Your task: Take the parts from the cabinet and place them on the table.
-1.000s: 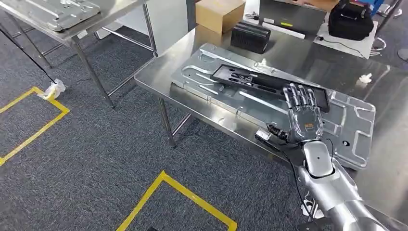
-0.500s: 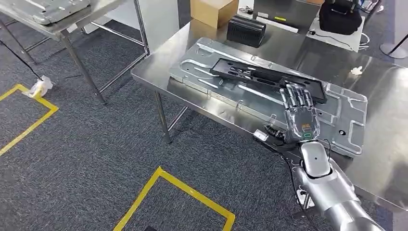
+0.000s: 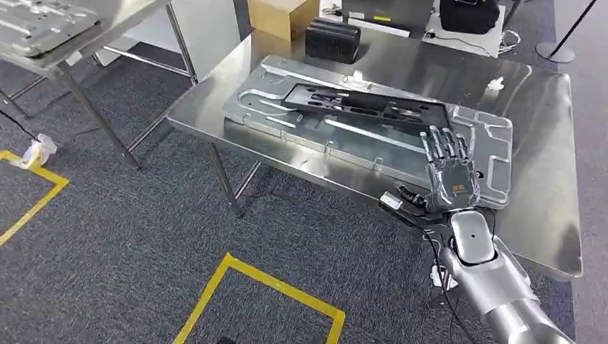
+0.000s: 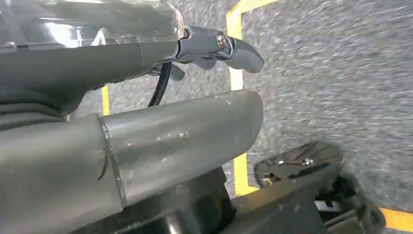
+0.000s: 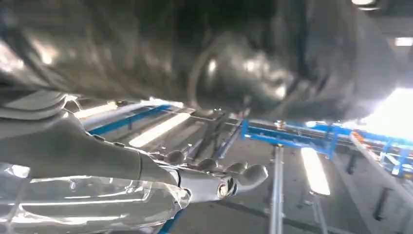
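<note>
A long silver stamped panel [image 3: 344, 140] lies on the steel table [image 3: 548, 150], with a black slotted part [image 3: 366, 109] lying on top of it. My right hand [image 3: 450, 175] lies flat over the panel's near right end with its fingers stretched and spread, holding nothing; its fingertips stop just short of the black part's end. In the right wrist view the right hand [image 5: 146, 170] appears against the ceiling with its lamps and blue beams. My left hand [image 4: 146, 136] hangs over grey carpet and yellow tape and holds nothing.
A black box [image 3: 331, 39], a cardboard box [image 3: 276, 14] and a black bag [image 3: 469, 13] stand at the table's far side, with a white scrap [image 3: 495, 84] nearby. A second table with another panel [image 3: 36, 25] stands far left. Yellow floor tape [image 3: 265, 287] marks the carpet.
The whole picture has shifted, so the camera has moved. My right hand has kept its pose, still flat and empty.
</note>
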You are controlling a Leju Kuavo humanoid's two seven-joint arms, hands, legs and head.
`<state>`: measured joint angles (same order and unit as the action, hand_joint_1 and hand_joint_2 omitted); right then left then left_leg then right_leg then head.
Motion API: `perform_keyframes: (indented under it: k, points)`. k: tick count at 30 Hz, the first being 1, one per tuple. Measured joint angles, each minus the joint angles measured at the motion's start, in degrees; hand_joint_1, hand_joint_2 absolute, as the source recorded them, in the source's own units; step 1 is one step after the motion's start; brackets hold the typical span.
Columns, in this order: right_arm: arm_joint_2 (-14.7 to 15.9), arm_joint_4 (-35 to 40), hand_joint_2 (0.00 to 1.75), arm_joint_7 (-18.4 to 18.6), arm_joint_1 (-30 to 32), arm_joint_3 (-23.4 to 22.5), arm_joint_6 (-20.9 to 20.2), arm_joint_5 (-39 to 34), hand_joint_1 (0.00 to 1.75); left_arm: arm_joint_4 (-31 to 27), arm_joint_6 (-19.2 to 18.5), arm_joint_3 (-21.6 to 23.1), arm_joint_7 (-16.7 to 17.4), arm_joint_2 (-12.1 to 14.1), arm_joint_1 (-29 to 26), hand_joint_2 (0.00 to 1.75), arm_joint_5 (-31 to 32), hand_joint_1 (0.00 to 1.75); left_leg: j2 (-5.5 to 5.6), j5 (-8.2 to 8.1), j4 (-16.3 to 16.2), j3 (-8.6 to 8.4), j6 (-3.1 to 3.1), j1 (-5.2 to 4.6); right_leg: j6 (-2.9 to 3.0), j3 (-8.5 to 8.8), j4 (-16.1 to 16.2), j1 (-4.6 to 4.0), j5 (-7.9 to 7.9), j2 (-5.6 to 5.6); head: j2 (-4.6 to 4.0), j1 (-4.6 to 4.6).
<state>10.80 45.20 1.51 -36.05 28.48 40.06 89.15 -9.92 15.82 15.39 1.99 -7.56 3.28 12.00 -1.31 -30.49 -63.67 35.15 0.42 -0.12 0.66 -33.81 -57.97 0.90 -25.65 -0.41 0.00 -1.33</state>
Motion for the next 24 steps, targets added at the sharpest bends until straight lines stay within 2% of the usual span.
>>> perform_keyframes:
  k: [2, 3, 4, 5, 7, 8, 9, 10, 12, 13, 14, 15, 16, 17, 19, 20, 21, 22, 23, 24]
  points:
    - [-0.2, 0.0, 0.0, -0.1, 0.1, 0.0, 0.0, 0.0, 0.0, 0.0, 0.0, 0.0, 0.0, 0.0, -0.2, 0.0, 0.0, 0.0, 0.74, -4.09, -8.9, 4.13, -0.34, 0.27, 0.07, -0.23, -0.1, -0.05, 0.05, 0.84, 0.0, 0.04]
    - [-0.3, 0.0, 0.0, -0.1, 0.2, 0.0, 0.0, 0.0, 0.0, 0.0, 0.0, 0.0, 0.0, 0.0, -0.3, 0.0, 0.0, 0.0, 0.78, -4.82, -12.1, 5.67, -0.47, 0.3, 0.07, -0.34, -0.2, -0.05, 0.05, 1.37, 0.0, 0.04]
    - [-0.3, 0.0, 0.0, -0.1, 0.2, 0.0, 0.0, 0.0, 0.0, 0.0, 0.0, 0.0, 0.0, 0.0, -0.4, 0.0, 0.0, 0.0, 0.79, -4.06, -12.5, 5.84, -0.49, 0.35, 0.06, -0.38, -0.3, -0.04, 0.05, 1.84, 0.0, 0.04]
    - [-0.3, 0.0, 0.0, -0.1, 0.3, 0.0, 0.0, 0.0, 0.0, 0.0, 0.0, 0.0, 0.0, 0.0, -0.4, 0.0, 0.0, 0.0, 0.8, -2.05, -10.1, 4.75, -0.44, 0.44, 0.04, -0.4, -0.5, -0.02, 0.03, 2.41, 0.0, 0.04]
    - [-0.3, 0.0, 0.0, -0.1, 0.2, 0.0, 0.0, 0.0, 0.0, 0.0, 0.0, 0.0, 0.0, 0.1, -0.3, 0.0, 0.0, 0.0, 1.49, 3.2, -0.6, 0.12, -0.13, 0.61, -0.22, -0.37, -0.9, 0.0, -0.14, 3.5, 0.0, 0.02]
    - [-0.5, 0.0, 0.0, -0.1, 0.2, 0.0, 0.0, 0.0, 0.0, 0.0, 0.0, 0.0, 0.0, 0.1, -0.2, 0.0, 0.0, 0.0, 3.22, 3.99, 3.4, -1.44, 0.14, 0.76, -0.39, -0.51, -1.0, 0.06, -0.24, 3.86, 0.0, 0.04]
    - [-0.5, 0.0, 0.0, -0.1, 0.2, 0.0, 0.0, 0.0, 0.0, 0.0, 0.0, -0.1, 0.0, 0.1, -0.3, 0.0, 0.0, 0.0, 4.44, 3.29, 3.7, -1.88, 0.21, 0.73, -0.61, -0.72, -1.1, -0.17, -0.25, 4.08, 0.0, 0.07]
    - [-0.5, 0.0, 0.0, -0.1, 0.1, 0.0, 0.0, 0.0, 0.0, 0.0, 0.0, -0.1, 0.0, 0.1, -0.2, 0.0, 0.0, 0.0, 4.2, 3.43, 4.3, -1.92, 0.32, 0.78, -1.11, -1.28, -1.4, -0.14, -0.01, 4.7, 0.0, 0.13]
    - [-0.5, 0.0, 0.0, -0.1, 0.3, 0.0, 0.0, 0.0, 0.0, 0.0, 0.0, -0.1, 0.0, 0.1, -0.2, 0.0, 0.0, 0.0, 3.62, 3.56, 4.4, -1.85, 0.71, 0.47, -1.77, -1.43, -1.1, 0.12, 0.36, 5.33, 0.0, 0.07]
    - [-0.5, 0.0, 0.0, -0.1, 0.3, 0.0, 0.0, 0.0, 0.0, 0.0, 0.0, -0.1, 0.0, 0.1, -0.3, 0.0, 0.0, 0.0, 3.05, 4.01, 5.0, -2.01, 1.38, 0.66, -2.44, -1.45, -0.8, 0.06, 0.6, 5.95, 0.0, 0.11]
    - [-0.3, 0.0, 0.0, -0.1, 0.3, -0.1, 0.0, 0.0, 0.0, 0.0, 0.0, -0.1, 0.0, 0.1, -0.2, 0.0, 0.0, 0.0, 2.31, 4.44, 5.7, -2.24, 2.02, 1.02, -2.51, -1.53, -1.0, 0.33, 0.18, 5.11, 0.0, 0.06]
    - [-0.3, 0.0, 0.0, -0.1, 0.2, -0.2, 0.0, 0.0, 0.0, 0.0, 0.0, -0.1, 0.0, 0.2, -0.1, 0.0, 0.1, 0.0, 2.12, 4.59, 5.9, -2.29, 2.27, 0.92, -2.59, -2.1, -2.3, 0.04, -0.97, 3.3, 0.0, 0.4]
    - [-0.3, 0.0, 0.0, -0.1, 0.0, -0.2, 0.0, 0.0, 0.0, 0.0, 0.0, -0.1, 0.0, 0.1, 0.0, 0.0, 0.1, 0.0, 1.59, 4.68, 6.0, -2.25, 2.4, 0.86, -2.81, -4.15, -6.6, 0.07, -3.62, 1.65, 0.0, 0.55]
    - [-0.3, 0.0, 0.0, -0.1, 0.0, -0.3, 0.0, 0.0, 0.0, 0.0, 0.0, -0.1, 0.0, 0.1, -0.1, 0.0, 0.1, 0.0, 1.13, 4.67, 5.9, -2.13, 2.41, 0.78, -3.02, -6.52, -11.8, 0.07, -5.95, 1.0, 0.0, 0.61]
    - [-0.3, -0.1, 0.0, -0.2, 0.4, -0.3, 0.0, 0.0, 0.0, 0.0, 0.0, -0.1, 0.1, 0.1, -0.3, 0.0, 0.1, 0.0, 0.17, 4.62, 5.9, -2.04, 2.46, 0.64, -3.19, -9.59, -18.2, 0.08, -7.76, 0.7, 0.0, 0.61]
    - [-0.3, -0.2, 0.0, -0.2, 0.5, -0.3, 0.0, 0.0, 0.0, 0.0, 0.0, -0.1, 0.2, 0.2, -0.3, 0.0, 0.1, 0.0, -0.41, 4.59, 5.8, -2.05, 2.44, 0.57, -3.13, -9.28, -17.7, 0.07, -6.65, 0.69, 0.0, 0.61]
    - [-0.3, -0.3, 0.0, -0.4, 0.5, -0.3, 0.0, 0.0, 0.0, 0.0, 0.0, -0.1, 0.2, 0.2, -0.3, 0.0, 0.1, 0.0, -0.81, 4.51, 5.7, -2.07, 2.44, 0.52, -2.98, -7.77, -14.7, 0.03, -4.74, 0.6, 0.0, 0.59]
    - [-0.3, -0.3, 0.0, -0.4, 0.4, -0.3, 0.0, 0.0, 0.0, 0.0, 0.0, -0.1, 0.2, 0.2, -0.2, 0.0, 0.1, 0.0, -1.26, 4.39, 5.6, -2.15, 2.38, 0.48, -2.71, -4.89, -9.5, -0.05, -2.1, 0.31, 0.0, 0.61]
    - [-0.3, -0.3, 0.0, -0.5, 0.3, -0.4, 0.0, 0.0, 0.0, 0.0, 0.0, -0.1, 0.2, 0.1, -0.1, 0.0, 0.1, 0.0, -1.6, 4.25, 5.5, -2.25, 2.27, 0.44, -2.36, -2.01, -4.2, -0.22, 0.06, -0.58, 0.0, 0.61]
    - [-0.3, -0.3, 0.0, -0.5, 0.0, -0.4, 0.0, 0.0, 0.0, 0.0, 0.0, -0.1, 0.2, 0.1, -0.1, 0.0, 0.1, 0.0, -1.98, 4.11, 5.4, -2.27, 2.06, 0.17, -1.86, -0.32, -0.7, -0.82, -0.39, -2.86, 0.0, 0.63]
